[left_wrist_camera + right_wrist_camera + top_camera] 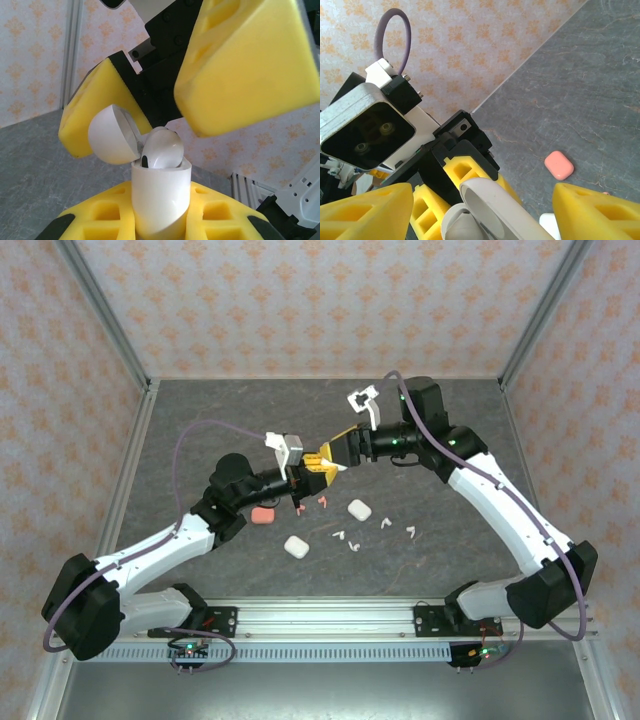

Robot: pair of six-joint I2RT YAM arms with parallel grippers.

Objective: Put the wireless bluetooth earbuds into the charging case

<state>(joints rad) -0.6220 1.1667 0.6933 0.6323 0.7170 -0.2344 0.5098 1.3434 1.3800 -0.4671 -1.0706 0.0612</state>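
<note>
Grey, veined stone-look desk (483, 418) lies beneath blocky yellow right fingers (245, 65), spread wide and empty, as matching left fingers (100, 215) clamp a glossy white rounded charging case (160, 200), lid open, a smooth white earbud (162, 150) poking from its mouth.

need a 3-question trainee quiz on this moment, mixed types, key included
1. What does the left gripper hold? A: a loose earbud. B: the open white case. C: nothing.
2. True or false: the right gripper has its jaws open.
3. Fill in: in the right wrist view, the closed case on the table is coloured ___.
Key: 1 B; 2 true; 3 pink.
</note>
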